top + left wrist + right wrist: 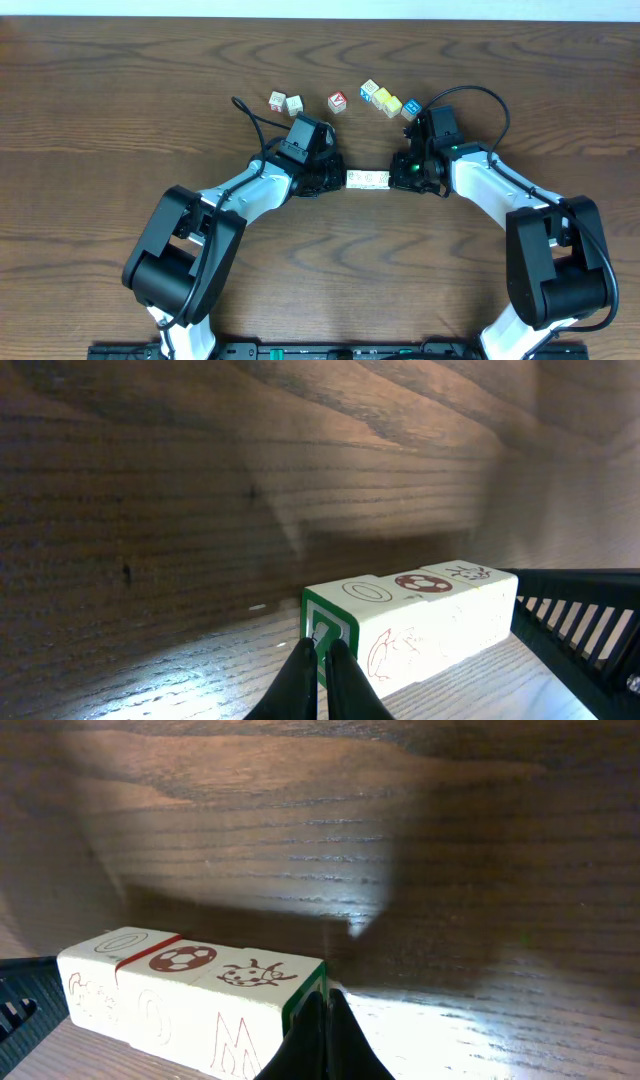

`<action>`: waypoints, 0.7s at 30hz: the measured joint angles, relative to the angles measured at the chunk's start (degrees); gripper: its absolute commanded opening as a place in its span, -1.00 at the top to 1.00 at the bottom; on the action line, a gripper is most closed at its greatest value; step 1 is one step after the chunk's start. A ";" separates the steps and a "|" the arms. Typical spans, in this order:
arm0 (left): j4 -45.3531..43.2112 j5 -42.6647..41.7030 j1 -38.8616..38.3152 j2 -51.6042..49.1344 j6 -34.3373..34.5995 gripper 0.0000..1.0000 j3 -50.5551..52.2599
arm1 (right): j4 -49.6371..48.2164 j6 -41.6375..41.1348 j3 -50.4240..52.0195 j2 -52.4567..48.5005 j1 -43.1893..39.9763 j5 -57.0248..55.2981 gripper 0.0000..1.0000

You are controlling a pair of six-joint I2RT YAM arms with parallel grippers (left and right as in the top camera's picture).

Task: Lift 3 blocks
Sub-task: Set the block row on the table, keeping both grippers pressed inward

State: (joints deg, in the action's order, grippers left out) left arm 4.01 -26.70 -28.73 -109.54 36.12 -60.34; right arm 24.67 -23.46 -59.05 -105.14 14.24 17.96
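Dark wood-grain bench (100,120) fills every view. At its middle lie the blocks (367,179), three cream cubes set end to end in one straight row. The left jaws are at the row's left end and the right jaws at its right end. Both pairs are pressed together with nothing between them, and their tips push against the row's end faces. Whether the row is clear of the bench I cannot tell.

The right wrist view shows the blocks (190,995) close up. Their top faces carry reddish-brown prints: an outlined "O" on the far cube, a football in the middle and a spotted four-legged animal nearest the jaws. On the side faces, an "M" sits under the animal and an "O" under the football. In the left wrist view the near end face of the blocks (420,620) has a green border, and its print is half hidden.

Loose along the far side are two pale cubes (277,101), a red-faced cube (338,101) and a yellow-and-blue cluster (392,105).
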 measured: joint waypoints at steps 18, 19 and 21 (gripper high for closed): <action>3.04 4.22 -1.22 1.11 -0.37 0.85 -0.13 | 3.87 -0.02 -0.04 0.44 1.49 -1.29 0.91; 3.23 4.37 -1.25 1.11 -0.37 0.85 -0.13 | 3.87 -0.02 -0.04 0.44 1.49 -1.27 0.91; 4.46 4.44 -1.46 1.09 -0.37 0.86 -0.13 | 3.85 -0.02 -0.04 0.44 1.55 -1.20 0.91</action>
State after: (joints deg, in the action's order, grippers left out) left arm 8.47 -22.26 -30.20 -108.44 35.75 -60.47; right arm 28.51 -23.49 -59.09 -104.71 15.79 16.75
